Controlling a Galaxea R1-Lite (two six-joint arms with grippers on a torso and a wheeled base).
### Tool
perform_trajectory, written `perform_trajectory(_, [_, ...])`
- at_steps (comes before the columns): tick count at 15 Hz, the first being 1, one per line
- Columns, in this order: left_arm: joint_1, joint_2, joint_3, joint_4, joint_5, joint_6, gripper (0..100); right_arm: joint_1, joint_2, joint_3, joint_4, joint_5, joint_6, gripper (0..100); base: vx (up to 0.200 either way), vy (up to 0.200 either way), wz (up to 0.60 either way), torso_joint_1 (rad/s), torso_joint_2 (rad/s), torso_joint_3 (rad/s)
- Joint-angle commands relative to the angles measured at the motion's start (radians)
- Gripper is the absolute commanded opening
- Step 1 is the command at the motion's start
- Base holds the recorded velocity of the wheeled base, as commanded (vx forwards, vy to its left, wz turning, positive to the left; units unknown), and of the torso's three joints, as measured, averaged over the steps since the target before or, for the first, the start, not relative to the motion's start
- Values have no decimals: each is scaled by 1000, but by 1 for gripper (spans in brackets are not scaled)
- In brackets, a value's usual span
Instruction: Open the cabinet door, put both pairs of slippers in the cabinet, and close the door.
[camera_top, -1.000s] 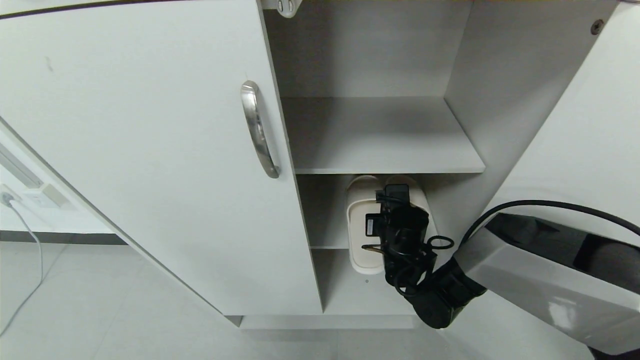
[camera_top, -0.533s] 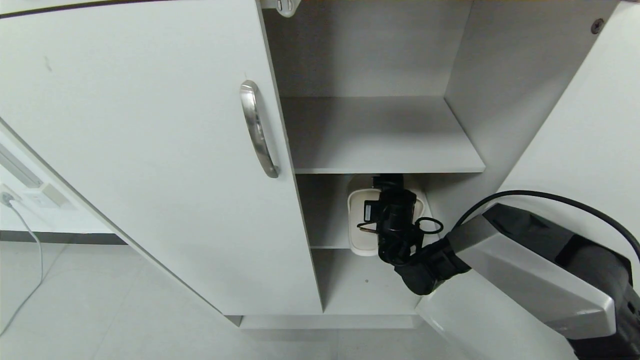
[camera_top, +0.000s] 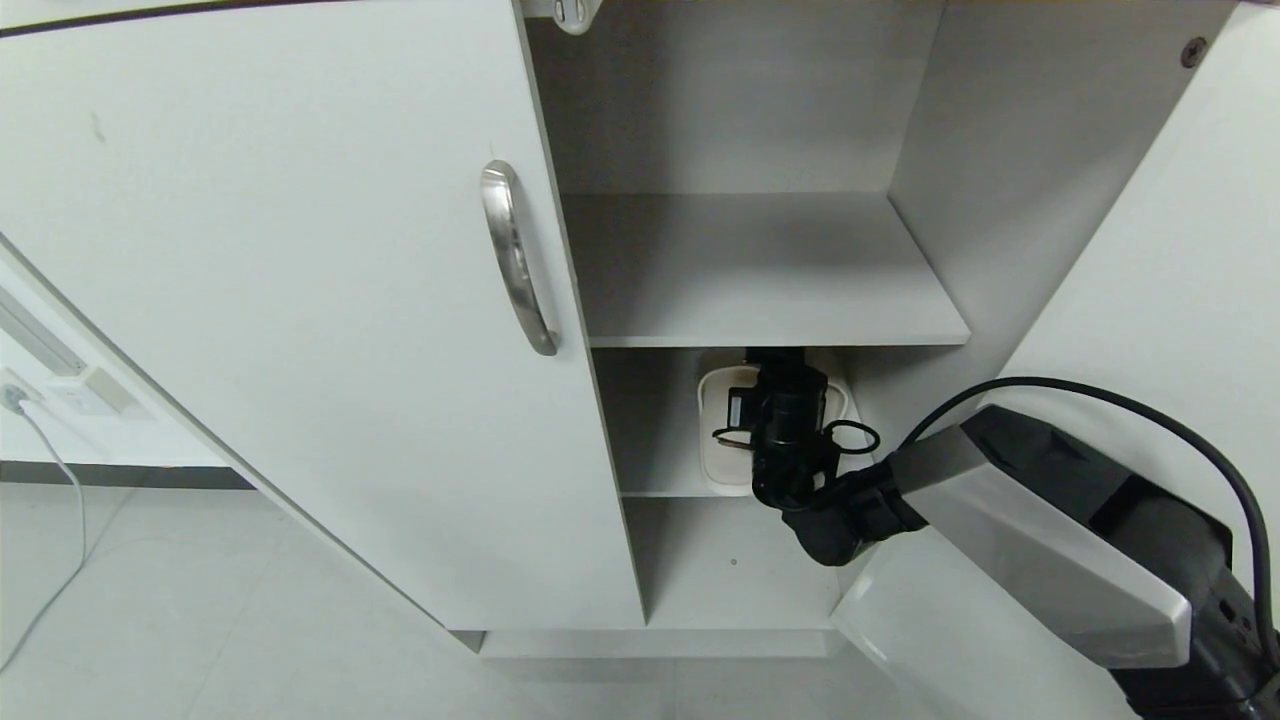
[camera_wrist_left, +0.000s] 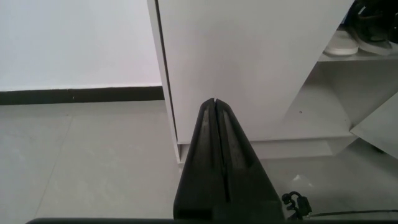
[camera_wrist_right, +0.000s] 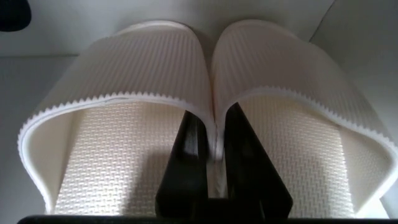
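Cream-white slippers (camera_top: 722, 440) lie side by side on the middle shelf (camera_top: 655, 470) of the white cabinet (camera_top: 1000, 150), just under the top shelf (camera_top: 750, 270). Their toes point to the back of the cabinet. Their heels are near the front edge of the middle shelf.

The right gripper (camera_wrist_right: 213, 124) is inside the cabinet, right over the slippers. Its two black fingers (camera_wrist_right: 186, 162) pinch the inner sides of both slippers, so the two are squeezed together in the middle. The bumpy tops of the slippers curve up on each side of the fingers.

The right door (camera_top: 1180, 250) stands wide open beside the right arm. The left door (camera_top: 260, 300) is shut, and its shiny metal handle (camera_top: 515, 260) runs up and down near its edge.

The left gripper (camera_wrist_left: 214, 106) hangs low over the grey floor (camera_wrist_left: 93, 155), out in front of the shut left door and well apart from the slippers. Its fingers are pressed together and hold nothing.

A white plug box (camera_top: 85, 392) sits on the wall to the left of the cabinet.
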Motion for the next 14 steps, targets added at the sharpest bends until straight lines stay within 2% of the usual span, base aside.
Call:
perform_trajectory(1, [0,2,0,0,0,0,0,0,12,-9,-1,1,0,0,0,0,0,0,0,0])
perform_trajectory(8, [0,2,0,0,0,0,0,0,26,-21,-1,-1,0,0,0,0,0,0,0,0])
perform_trajectory(9, [0,2,0,0,0,-2,0,5,20,-7,-4,-4,0,100,0,0,0,0,0,0])
perform_trajectory(14, [2,2,0,0,0,-2,0,26,-75,152,-62,-9,-3,100,0,0,0,0,0,0])
